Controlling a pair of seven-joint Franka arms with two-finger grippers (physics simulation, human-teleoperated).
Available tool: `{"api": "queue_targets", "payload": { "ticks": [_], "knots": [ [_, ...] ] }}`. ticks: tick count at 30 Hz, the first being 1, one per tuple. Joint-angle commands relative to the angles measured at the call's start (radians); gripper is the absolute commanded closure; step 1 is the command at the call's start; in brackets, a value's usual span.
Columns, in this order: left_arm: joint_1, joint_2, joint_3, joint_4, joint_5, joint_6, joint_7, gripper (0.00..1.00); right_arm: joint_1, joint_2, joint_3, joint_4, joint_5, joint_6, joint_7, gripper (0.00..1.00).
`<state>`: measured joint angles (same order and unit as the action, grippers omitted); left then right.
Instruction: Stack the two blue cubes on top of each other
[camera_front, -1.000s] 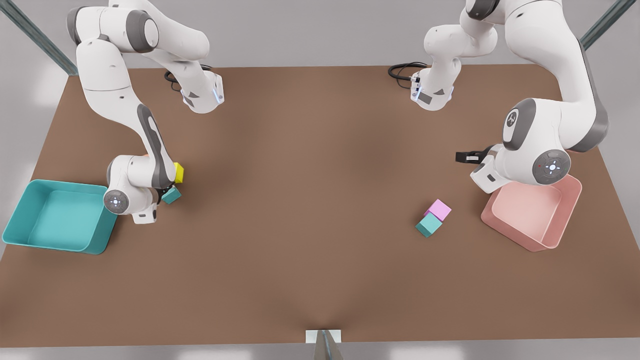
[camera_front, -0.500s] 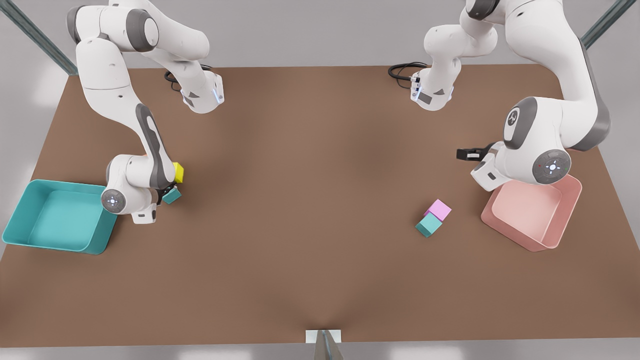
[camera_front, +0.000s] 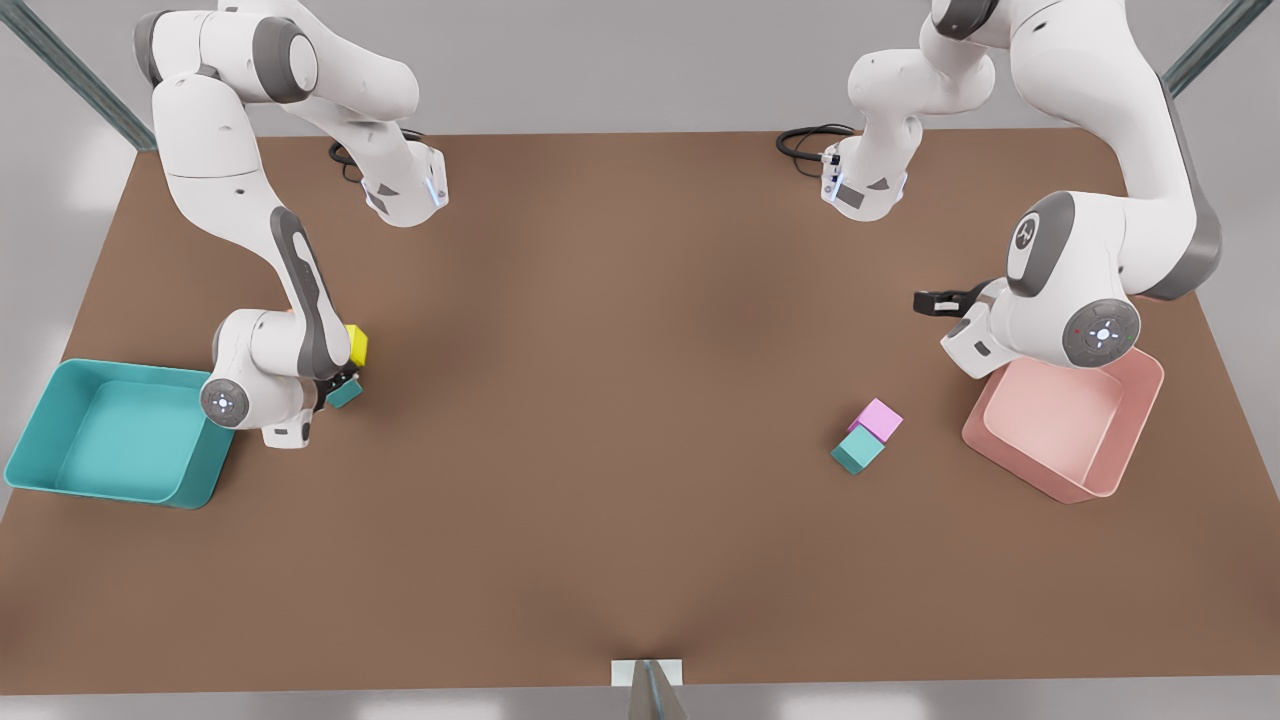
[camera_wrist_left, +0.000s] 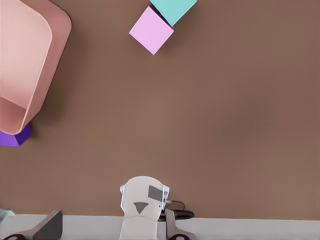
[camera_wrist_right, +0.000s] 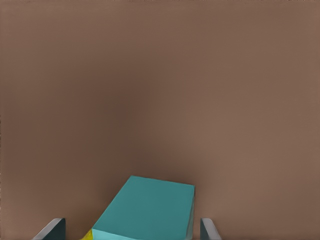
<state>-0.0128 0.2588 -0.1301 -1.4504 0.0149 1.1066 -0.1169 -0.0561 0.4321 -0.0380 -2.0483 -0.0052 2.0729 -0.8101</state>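
One blue cube (camera_front: 346, 393) (camera_wrist_right: 145, 212) lies on the table at the front view's left, touching a yellow cube (camera_front: 357, 345). My right gripper (camera_front: 338, 384) (camera_wrist_right: 131, 229) is low over it, open, with a finger on either side of the cube. The other blue cube (camera_front: 857, 450) (camera_wrist_left: 173, 8) sits at the front view's right, pressed against a pink cube (camera_front: 879, 419) (camera_wrist_left: 151, 30). My left gripper (camera_front: 933, 301) (camera_wrist_left: 110, 230) hovers open and holds nothing, off to the side of that pair, near the pink bin.
A teal bin (camera_front: 200, 470) stands at the front view's left edge, close to the right arm's wrist. A pink bin (camera_front: 1060, 490) (camera_wrist_left: 47, 75) sits at the front view's right, with a purple cube (camera_wrist_left: 14, 136) behind it. Both arm bases stand at the table's far edge.
The right gripper has sunk a little lower around the blue cube. The left gripper has drifted slightly toward the table's far side. No cube has moved.
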Motion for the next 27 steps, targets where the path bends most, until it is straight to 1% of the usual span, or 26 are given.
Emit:
{"api": "queue_targets", "payload": {
  "ticks": [1, 27],
  "knots": [
    [0.001, -0.001, 0.000, 0.001, 0.000, -0.007, 0.000, 0.00, 0.001, -0.001, 0.003, 0.000, 0.008, -0.002, 0.138, 0.00],
    [-0.001, 0.000, 0.000, 0.001, 0.002, -0.005, 0.000, 0.00, 0.019, 0.033, 0.001, -0.009, -0.004, 0.026, 0.223, 0.00]
  ]
}}
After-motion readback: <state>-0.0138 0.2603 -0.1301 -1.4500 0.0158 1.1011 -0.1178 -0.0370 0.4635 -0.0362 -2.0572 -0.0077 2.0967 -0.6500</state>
